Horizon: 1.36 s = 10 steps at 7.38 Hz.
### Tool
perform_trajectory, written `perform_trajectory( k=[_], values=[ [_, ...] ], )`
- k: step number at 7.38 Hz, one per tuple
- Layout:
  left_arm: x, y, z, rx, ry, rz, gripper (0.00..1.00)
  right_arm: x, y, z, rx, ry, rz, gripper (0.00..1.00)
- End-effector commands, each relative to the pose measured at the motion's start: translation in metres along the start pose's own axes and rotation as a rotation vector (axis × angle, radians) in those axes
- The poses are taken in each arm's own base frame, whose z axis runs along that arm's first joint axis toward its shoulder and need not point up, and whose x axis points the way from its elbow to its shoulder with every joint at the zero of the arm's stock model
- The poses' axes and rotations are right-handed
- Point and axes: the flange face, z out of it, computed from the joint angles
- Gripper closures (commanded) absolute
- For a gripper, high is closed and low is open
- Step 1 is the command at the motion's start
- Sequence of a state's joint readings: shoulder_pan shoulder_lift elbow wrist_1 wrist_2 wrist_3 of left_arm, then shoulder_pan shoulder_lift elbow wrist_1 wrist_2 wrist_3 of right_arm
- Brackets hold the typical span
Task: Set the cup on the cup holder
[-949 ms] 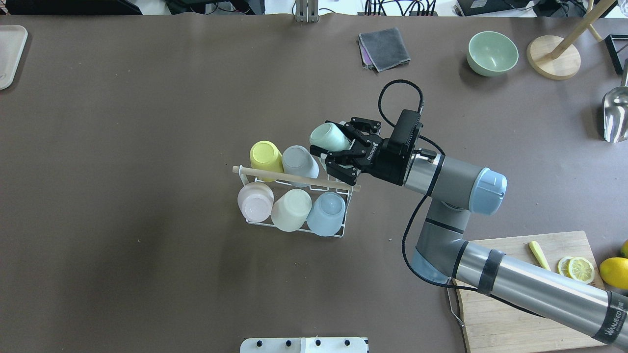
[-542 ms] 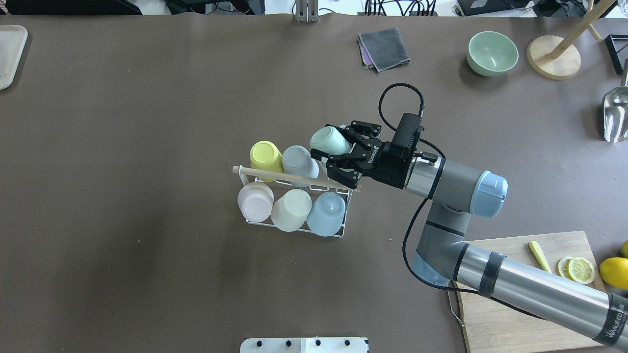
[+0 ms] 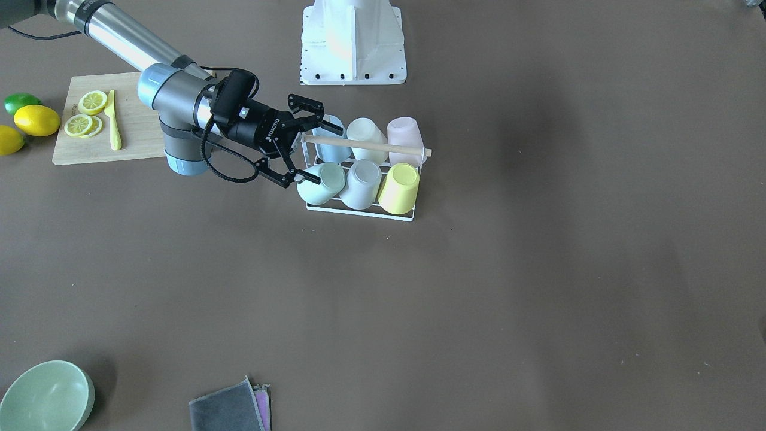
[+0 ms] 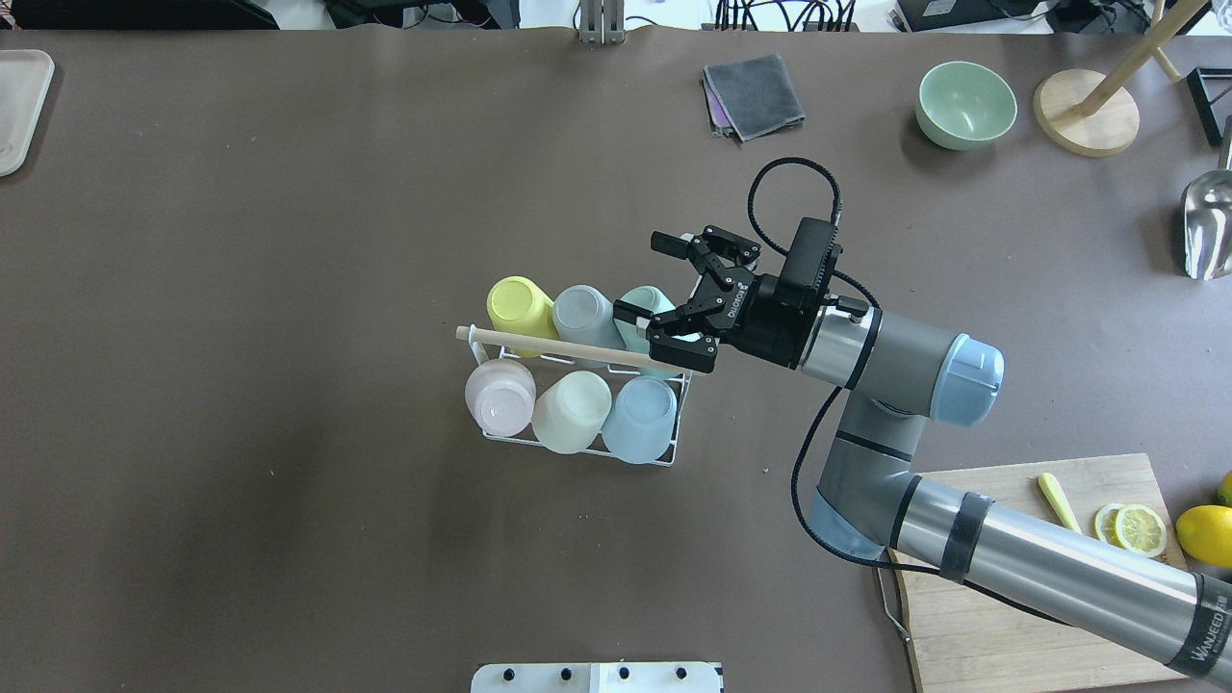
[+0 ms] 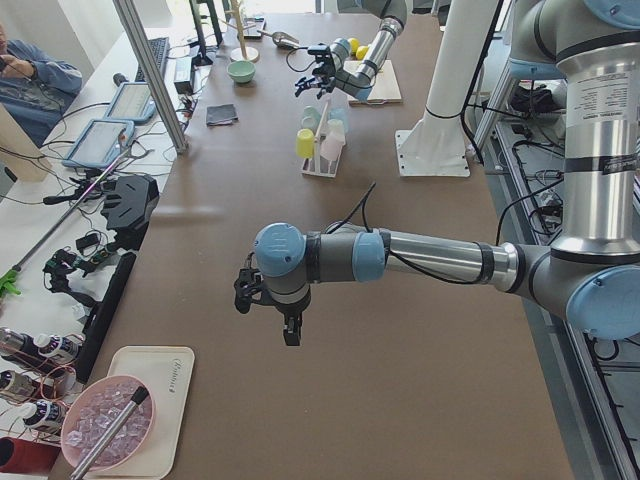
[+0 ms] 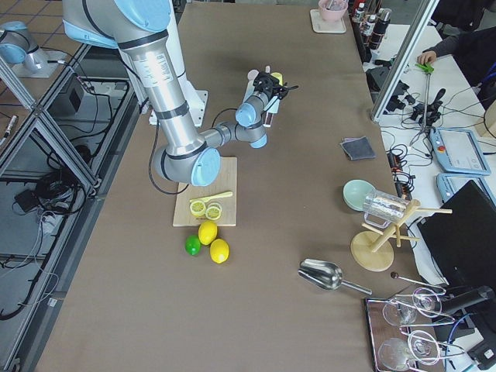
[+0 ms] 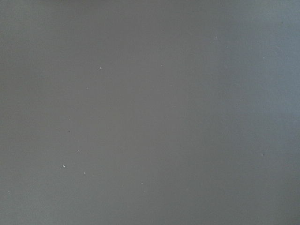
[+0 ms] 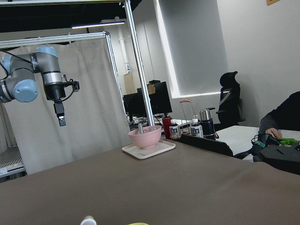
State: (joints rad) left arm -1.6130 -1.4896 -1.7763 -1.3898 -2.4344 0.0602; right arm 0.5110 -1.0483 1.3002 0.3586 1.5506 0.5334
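The white wire cup holder [image 4: 680, 416] with its wooden rod [image 4: 539, 344] stands mid-table; it also shows in the front-facing view [image 3: 359, 210]. It carries yellow, grey, pink, cream and blue cups upside down. The mint cup [image 4: 639, 300] sits on the holder's far right prong, next to the grey cup, and shows in the front-facing view [image 3: 320, 182]. My right gripper [image 4: 642, 277] is open, close to the mint cup [image 3: 311, 149]. My left gripper [image 5: 270, 305] hangs over bare table far to the left; I cannot tell whether it is open.
A cutting board [image 4: 1001, 587] with lemon slices and a yellow knife lies under my right arm, with lemons [image 4: 1205, 534] beside it. A green bowl [image 4: 965, 104], grey cloth [image 4: 754, 94], wooden stand [image 4: 1086, 114] and metal scoop [image 4: 1208, 226] sit at the back right.
The mint cup has dropped from between the fingers onto the holder beside the grey cup. My right gripper has opened, let it go and drawn back slightly.
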Motion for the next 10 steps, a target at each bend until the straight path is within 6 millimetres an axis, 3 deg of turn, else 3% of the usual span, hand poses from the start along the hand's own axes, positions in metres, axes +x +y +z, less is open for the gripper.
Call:
perform_trajectory(
  k=[1, 2, 3, 5, 7, 8, 9, 10],
  values=[
    [0.000, -0.001, -0.001, 0.002, 0.000, 0.002, 0.02, 0.014, -0.021, 0.008, -0.018, 0.025, -0.024, 0.00],
    [0.004, -0.003, -0.003, 0.006, 0.000, 0.010, 0.02, 0.026, -0.058, 0.011, -0.086, 0.025, -0.054, 0.00],
    [0.003, -0.002, -0.003, 0.005, 0.000, 0.009, 0.02, 0.024, -0.096, 0.012, -0.128, 0.037, -0.066, 0.00],
    [0.000, 0.000, -0.001, 0.002, 0.000, 0.000, 0.02, 0.023, -0.105, -0.009, -0.156, 0.068, -0.066, 0.00],
    [0.000, -0.001, -0.001, 0.002, 0.000, 0.000, 0.02, 0.007, -0.145, -0.016, -0.254, 0.156, -0.014, 0.00],
    [0.000, -0.001, -0.001, 0.002, 0.000, 0.000, 0.02, 0.009, -0.150, -0.024, -0.308, 0.208, 0.008, 0.00],
    [0.000, -0.001, 0.000, -0.001, 0.000, 0.000, 0.02, 0.026, -0.156, -0.033, -0.371, 0.268, 0.035, 0.00],
    [0.002, -0.002, -0.001, 0.002, 0.000, 0.004, 0.02, 0.050, -0.179, -0.044, -0.472, 0.342, 0.054, 0.00]
  ],
)
